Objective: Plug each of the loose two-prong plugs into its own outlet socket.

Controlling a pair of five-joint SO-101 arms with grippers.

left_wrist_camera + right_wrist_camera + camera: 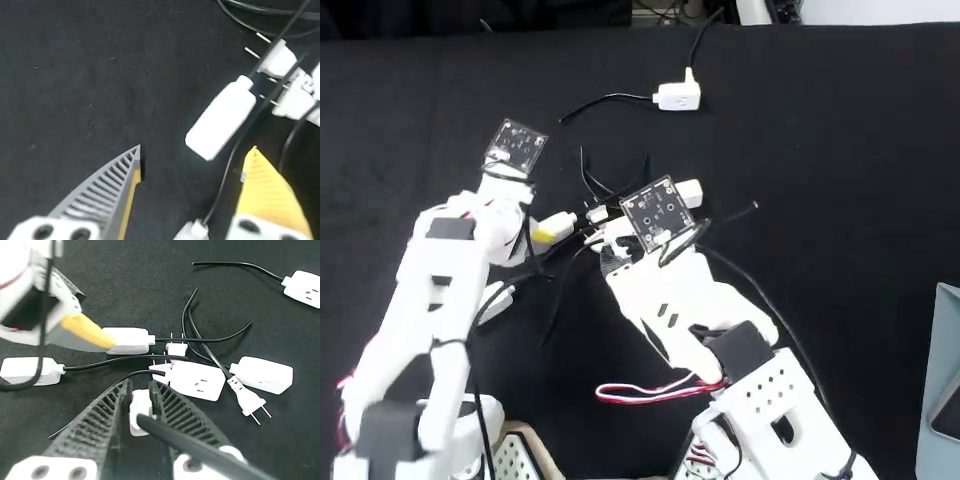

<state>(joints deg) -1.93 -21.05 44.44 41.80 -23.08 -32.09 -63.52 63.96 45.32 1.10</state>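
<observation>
While the right tool [140, 390] has its two black fingers closed to a narrow gap on the body of a small white plug [139, 415] (its prongs are hidden, so I cannot say which way they face), the nearest socket [197, 381] lies just beyond it on the black surface [840, 130], its slotted face showing. The left tool [195, 149] stands wide open and holds nothing. A white outlet block [220, 120] lies just ahead of its grey and yellow fingertips, and in the right wrist view the yellow finger overlaps that block's end without touching it.

Judging from this, the step in hand is seating the gripped plug. To do it well, the prongs should be squared to the slots before any push, and the push should run straight along the prongs, not at a slant. These light blocks will likely skate on the surface, so the open left tool would do best to pin or clamp the chosen socket first. The cords cross thickly here, and the plug's own cord ought not to drag its neighbours. Another loose plug [248, 401] lies beside a further block [262, 374], and the far socket [677, 97] sits well apart.
</observation>
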